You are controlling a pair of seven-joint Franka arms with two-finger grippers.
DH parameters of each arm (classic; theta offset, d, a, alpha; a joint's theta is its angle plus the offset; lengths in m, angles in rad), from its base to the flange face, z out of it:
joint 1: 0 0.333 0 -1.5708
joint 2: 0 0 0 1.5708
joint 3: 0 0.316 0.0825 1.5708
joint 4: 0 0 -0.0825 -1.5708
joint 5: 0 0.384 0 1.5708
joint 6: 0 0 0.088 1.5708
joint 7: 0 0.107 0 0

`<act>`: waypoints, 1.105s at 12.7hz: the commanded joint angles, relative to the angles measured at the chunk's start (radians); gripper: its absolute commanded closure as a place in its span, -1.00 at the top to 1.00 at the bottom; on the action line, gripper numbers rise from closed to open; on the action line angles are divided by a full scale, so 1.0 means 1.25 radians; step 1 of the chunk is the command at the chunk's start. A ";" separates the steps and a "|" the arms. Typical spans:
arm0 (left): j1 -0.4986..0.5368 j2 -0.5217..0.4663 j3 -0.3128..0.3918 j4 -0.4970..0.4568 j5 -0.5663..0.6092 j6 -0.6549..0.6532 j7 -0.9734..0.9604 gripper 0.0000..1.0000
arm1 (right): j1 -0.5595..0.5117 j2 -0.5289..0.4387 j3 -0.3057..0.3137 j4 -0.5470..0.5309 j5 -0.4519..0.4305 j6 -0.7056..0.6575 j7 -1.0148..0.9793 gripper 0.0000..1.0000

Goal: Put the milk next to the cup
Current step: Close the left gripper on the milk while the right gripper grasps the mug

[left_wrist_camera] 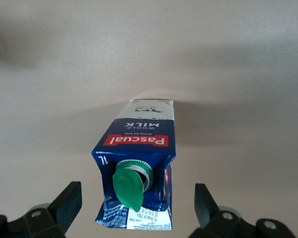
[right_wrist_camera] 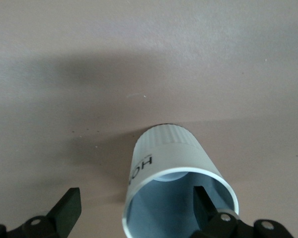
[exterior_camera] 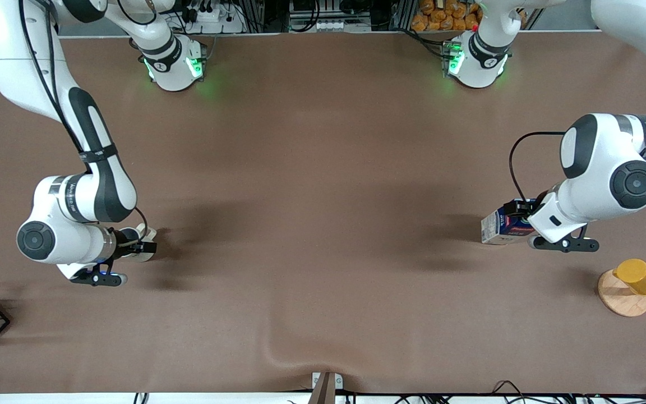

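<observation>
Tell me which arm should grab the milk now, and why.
Left. The left gripper hangs open with the milk between its fingers, not yet clamped. The right gripper is open at the cup, at the right arm's end of the table, so the milk is likely out of its reach.

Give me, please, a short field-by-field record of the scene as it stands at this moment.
milk: carton upright on the table toward the left arm's end, green cap on
cup: cream mug toward the right arm's end, upright, far from the milk
left end effector: open, fingers either side of the carton top, not touching
right end effector: open, one finger inside the mug's rim, the other outside
other items: yellow cup on a wooden disc, nearer the front camera than the milk
task state: milk not yet beside cup
</observation>
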 commanded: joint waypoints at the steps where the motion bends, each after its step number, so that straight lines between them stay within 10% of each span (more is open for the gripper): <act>1: 0.006 0.008 -0.004 -0.007 0.015 0.015 0.014 1.00 | -0.002 -0.011 0.009 -0.019 0.001 0.000 0.011 1.00; 2: 0.005 0.013 -0.004 -0.007 0.015 0.015 0.014 1.00 | -0.002 -0.006 0.009 -0.021 0.001 0.001 0.012 0.93; 4: 0.005 0.019 -0.004 -0.007 0.015 0.015 0.015 1.00 | -0.001 0.001 0.009 -0.020 0.007 0.014 0.011 -0.99; 12: 0.011 0.034 -0.002 -0.001 0.014 0.013 0.045 1.00 | 0.054 -0.022 0.014 0.013 0.007 -0.028 -0.020 -1.00; 14: 0.011 0.035 -0.002 -0.001 0.014 0.010 0.043 0.75 | 0.095 -0.032 0.022 0.029 0.017 -0.028 0.008 -1.00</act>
